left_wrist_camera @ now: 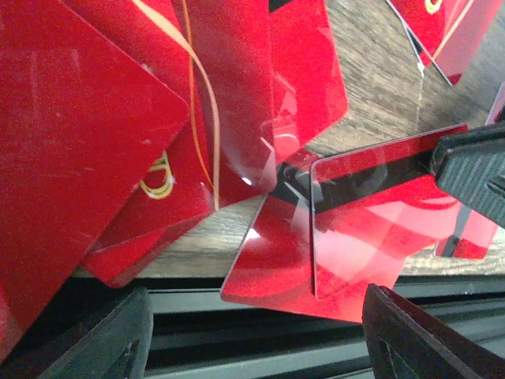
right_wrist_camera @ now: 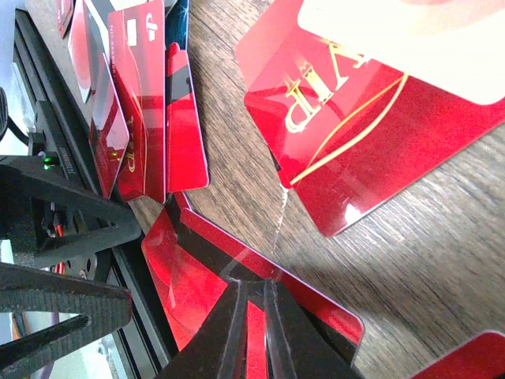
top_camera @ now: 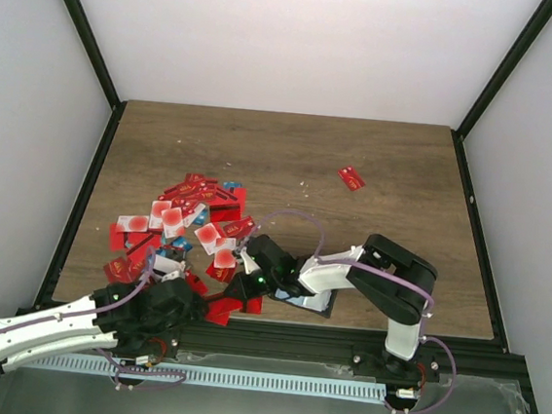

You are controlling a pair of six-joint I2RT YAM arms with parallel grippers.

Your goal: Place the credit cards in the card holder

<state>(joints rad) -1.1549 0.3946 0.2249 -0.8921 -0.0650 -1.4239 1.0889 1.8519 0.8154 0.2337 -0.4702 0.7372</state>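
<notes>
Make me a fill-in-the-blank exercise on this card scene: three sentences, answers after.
1. The right gripper is shut on a red card bearing a dark ____.
2. The jaws of the left gripper stand ____, gripping nothing.
3. One lone card lies apart from the pile, on the ____ half of the table.
Missing words: stripe; open; right.

Red credit cards (top_camera: 184, 198) bear white patches, black stripes, gold lettering.

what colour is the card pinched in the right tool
Red card with a black stripe; best in right wrist view.
</notes>
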